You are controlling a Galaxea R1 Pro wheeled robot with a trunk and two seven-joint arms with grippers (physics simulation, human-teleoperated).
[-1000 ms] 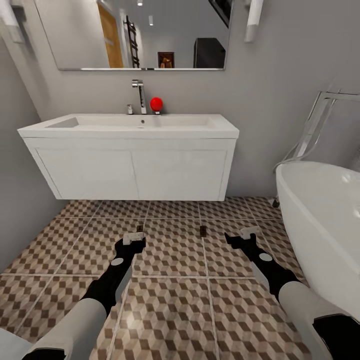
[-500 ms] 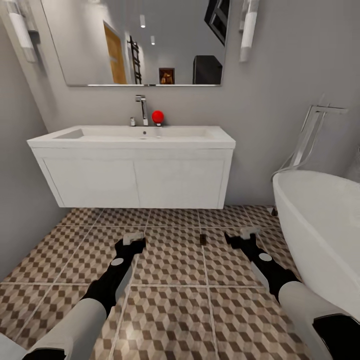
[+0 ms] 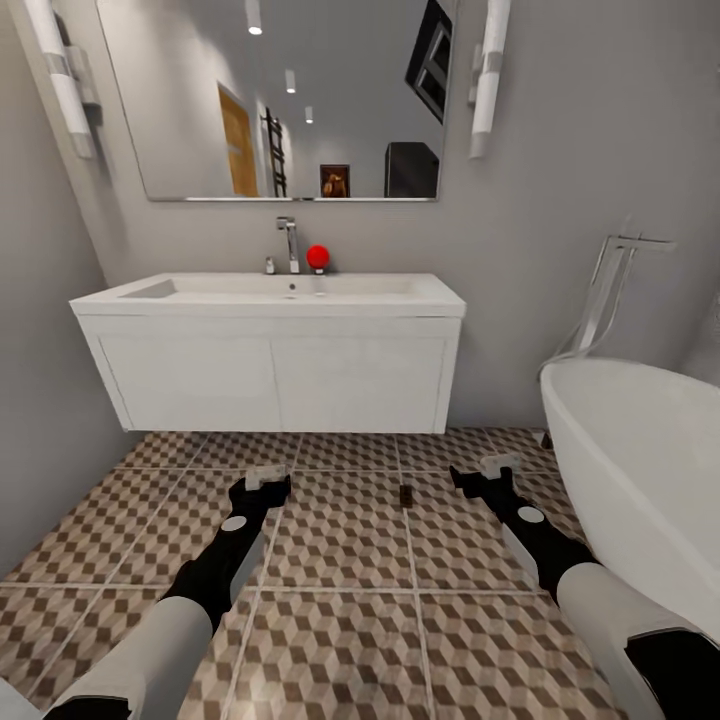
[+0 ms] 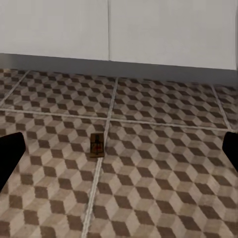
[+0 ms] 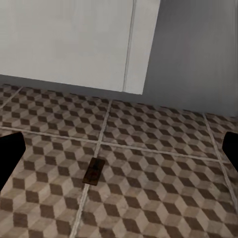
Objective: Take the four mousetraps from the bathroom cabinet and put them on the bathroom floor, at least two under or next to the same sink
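In front of the bathroom sink (image 3: 270,300), over the bathroom floor (image 3: 340,610): both arms extended forward and downward, forearms converging slightly toward the vanity. Left gripper (image 3: 266,483) held low above the tiles, fingers spread wide apart and empty, dark fingertips (image 4: 9,156) visible at the opposite edges of the left wrist view. Right gripper (image 3: 485,472) in a matching pose near the bathtub (image 3: 640,470), likewise spread wide and holding nothing. One mousetrap (image 3: 407,495) flat on the floor between the two grippers, nearer the right one, lying along a grout line just in front of the vanity; also seen in the right wrist view (image 5: 93,171). A second mousetrap (image 4: 96,145) flat on a grout line ahead of the left gripper, touching neither finger. Above the basin: chrome faucet (image 3: 289,243), red ball (image 3: 318,256), wall mirror (image 3: 290,100).
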